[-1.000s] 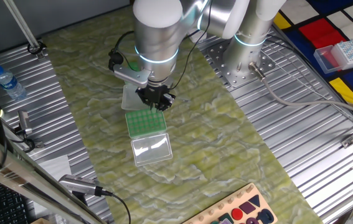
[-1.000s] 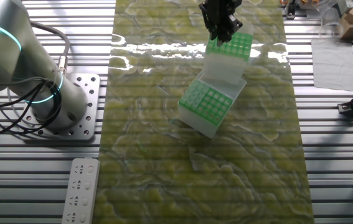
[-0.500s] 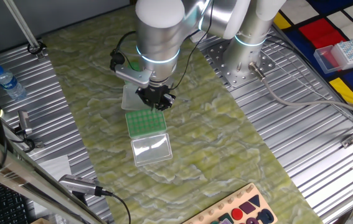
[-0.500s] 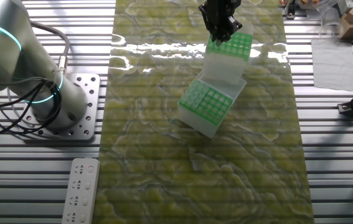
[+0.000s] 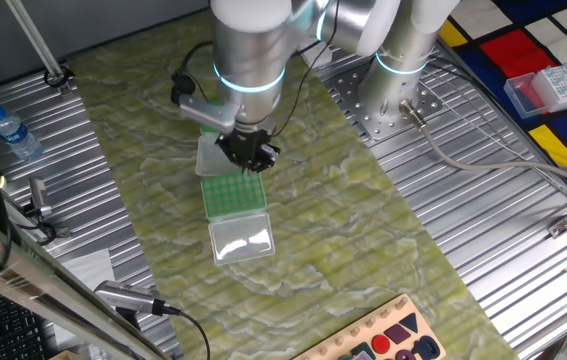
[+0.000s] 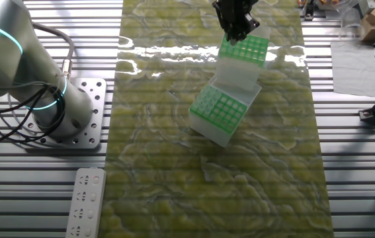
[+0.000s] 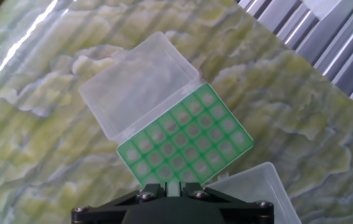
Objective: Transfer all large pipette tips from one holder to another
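Observation:
Two green-topped tip holders with open clear lids stand end to end on the yellow-green mat. In the hand view one holder [image 7: 185, 144] lies straight below, its lid [image 7: 136, 84] folded back. My gripper [image 7: 171, 188] hangs above its near edge, fingers close together on a pale slim large pipette tip [image 7: 172, 184]. From one fixed view the gripper [image 5: 247, 158] hovers over the far end of the nearer holder [image 5: 235, 197]. In the other fixed view the gripper [image 6: 236, 34] is above the far holder [image 6: 248, 49], with the second holder [image 6: 219, 110] nearer. I cannot tell which wells hold tips.
A water bottle [image 5: 15, 133] stands at the left edge. Red and blue boxes [image 5: 543, 90] sit at the far right. A board with coloured shapes [image 5: 393, 340] lies at the front. The arm's base [image 6: 55, 109] and a white power strip [image 6: 84, 201] are beside the mat.
The gripper has risen slightly over the holder. The holders and lids have not moved.

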`<control>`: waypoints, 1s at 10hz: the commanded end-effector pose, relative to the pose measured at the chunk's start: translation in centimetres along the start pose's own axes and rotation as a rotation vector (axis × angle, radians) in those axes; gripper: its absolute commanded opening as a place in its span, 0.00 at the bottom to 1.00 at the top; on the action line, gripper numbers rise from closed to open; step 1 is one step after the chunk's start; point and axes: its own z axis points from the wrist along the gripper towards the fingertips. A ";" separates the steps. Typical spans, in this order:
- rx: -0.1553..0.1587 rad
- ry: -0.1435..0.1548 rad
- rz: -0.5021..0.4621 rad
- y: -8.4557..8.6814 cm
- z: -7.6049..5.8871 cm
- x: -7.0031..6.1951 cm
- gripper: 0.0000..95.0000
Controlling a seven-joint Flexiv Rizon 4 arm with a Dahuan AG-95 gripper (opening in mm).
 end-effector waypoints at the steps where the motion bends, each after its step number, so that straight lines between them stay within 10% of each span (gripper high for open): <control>1: -0.017 0.002 0.013 0.3 -2.8 0.2 0.00; 8: -0.037 0.062 0.008 -1.9 -15.8 1.1 0.00; 10: -0.025 0.071 -0.026 -3.4 -16.6 2.7 0.00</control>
